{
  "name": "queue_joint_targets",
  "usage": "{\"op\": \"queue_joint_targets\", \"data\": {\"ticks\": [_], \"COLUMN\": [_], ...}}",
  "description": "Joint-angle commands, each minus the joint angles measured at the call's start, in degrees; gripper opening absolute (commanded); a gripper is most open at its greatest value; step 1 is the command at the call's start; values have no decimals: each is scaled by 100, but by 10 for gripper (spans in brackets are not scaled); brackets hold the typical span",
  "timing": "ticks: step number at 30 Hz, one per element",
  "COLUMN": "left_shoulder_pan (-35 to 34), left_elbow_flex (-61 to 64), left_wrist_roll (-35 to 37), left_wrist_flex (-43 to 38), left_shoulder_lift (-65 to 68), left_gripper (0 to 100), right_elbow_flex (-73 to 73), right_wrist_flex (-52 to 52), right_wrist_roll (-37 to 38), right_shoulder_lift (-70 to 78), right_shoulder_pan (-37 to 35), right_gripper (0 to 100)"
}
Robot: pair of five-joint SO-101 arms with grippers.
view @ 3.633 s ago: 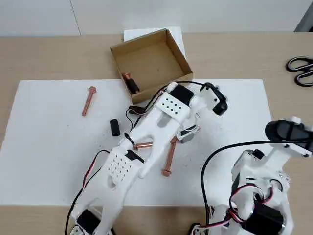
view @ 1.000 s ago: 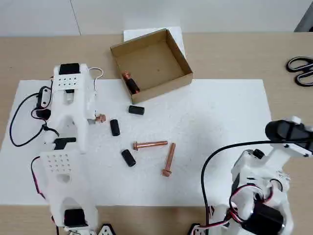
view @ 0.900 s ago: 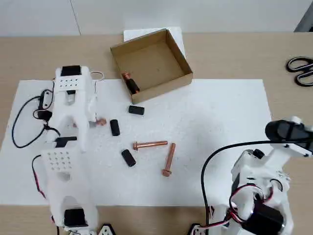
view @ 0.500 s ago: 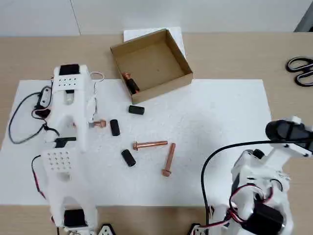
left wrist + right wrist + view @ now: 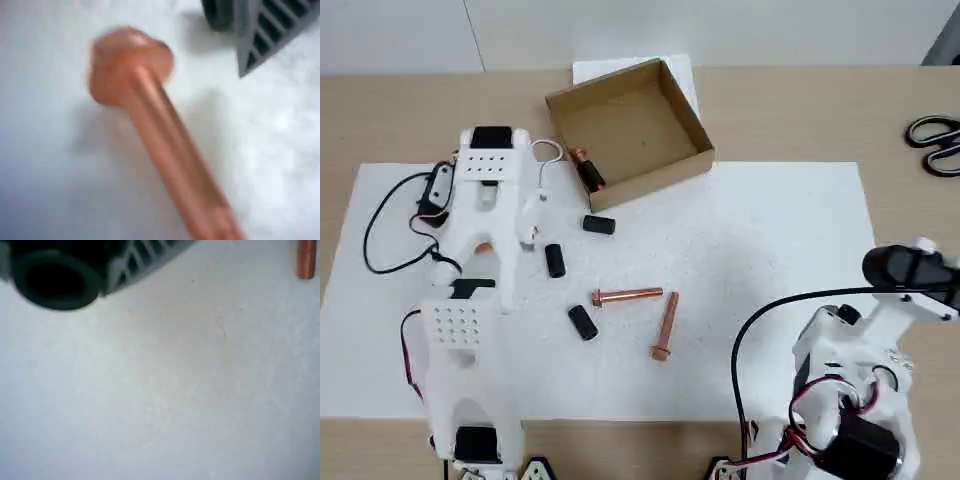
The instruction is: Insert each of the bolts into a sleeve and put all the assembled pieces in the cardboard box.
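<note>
Here's the bolt, copper, close under the left arm's camera. Its round head is out front and the shank runs back toward the lens, over the white sheet with a soft shadow alongside. The left tool sits right above it on the left part of the sheet. I honestly can't tell how wide it stands, or whether it has the bolt or just hangs over it.

The nearest sleeve, short and black, lies on its side just beside that tool. A second sleeve lies near the box, a third sleeve nearer the arms. A loose bolt and another loose bolt lie mid-sheet, close together. The cardboard box at the sheet's far edge already has one assembled piece in the corner nearest the left arm. The right tool hangs low over bare sheet; I can't tell its opening either. Scissors lie far right on the bench.

This looks like the pick-and-thread step. Best to take the bolt by the shank just behind the head, leaving the plain end free. Keep it level and dead straight with the sleeve's bore. That sleeve will likely roll or skid if pushed, so pin it first, then ease the bolt in along the axis.
</note>
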Motion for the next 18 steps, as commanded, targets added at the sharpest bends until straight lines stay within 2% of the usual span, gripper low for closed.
{"op": "queue_joint_targets", "data": {"ticks": [1,5,9,11,16,18], "left_shoulder_pan": [167,404,730,923,1125,1011], "left_elbow_flex": [-338,-585,-769,-760,-365,-251], "left_wrist_roll": [-44,-273,-1143,-2075,-5407,-6119], "left_wrist_flex": [114,114,114,114,114,114], "left_shoulder_lift": [-527,-1204,-1873,-2215,-2936,-3138], "left_gripper": [336,336,336,336,336,336], "right_elbow_flex": [-26,-26,-26,-26,-26,-26], "right_wrist_flex": [-101,-101,-101,-101,-110,-119], "right_wrist_roll": [9,9,9,9,9,9], "right_shoulder_lift": [-31,-31,-31,-31,-31,-31], "right_shoulder_pan": [22,22,22,22,22,22], "right_gripper": [4,4,4,4,4,4]}}
